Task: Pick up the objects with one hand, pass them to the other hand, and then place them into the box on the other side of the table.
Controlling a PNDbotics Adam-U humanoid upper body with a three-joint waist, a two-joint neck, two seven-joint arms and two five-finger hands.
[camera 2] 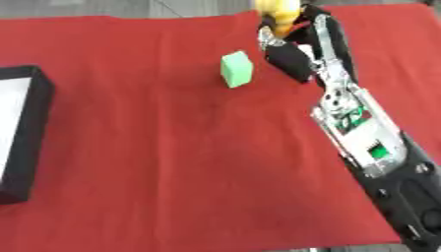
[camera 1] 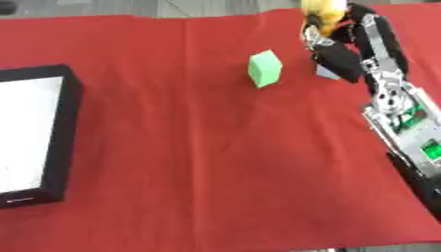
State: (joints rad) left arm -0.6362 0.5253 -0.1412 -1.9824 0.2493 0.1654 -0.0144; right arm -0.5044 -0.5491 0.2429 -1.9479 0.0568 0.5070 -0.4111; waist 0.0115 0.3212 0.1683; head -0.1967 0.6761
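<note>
My right hand (camera 1: 337, 49) reaches to the far right of the red cloth, its fingers curled round a yellow object (camera 1: 324, 11) at the cloth's far edge. A small grey-blue thing (camera 1: 327, 73) peeks out just under the hand. A light green block (camera 1: 265, 68) lies on the cloth to the left of the hand, apart from it. The black box with a white inside (camera 1: 67, 128) sits at the left edge of the table. Only a dark fingertip of my left hand shows, at the left eye view's top left corner.
The red cloth (camera 1: 215, 162) covers the table from the box to the right arm. Grey floor shows beyond the far edge. My right forearm (camera 2: 366, 133) lies along the right side.
</note>
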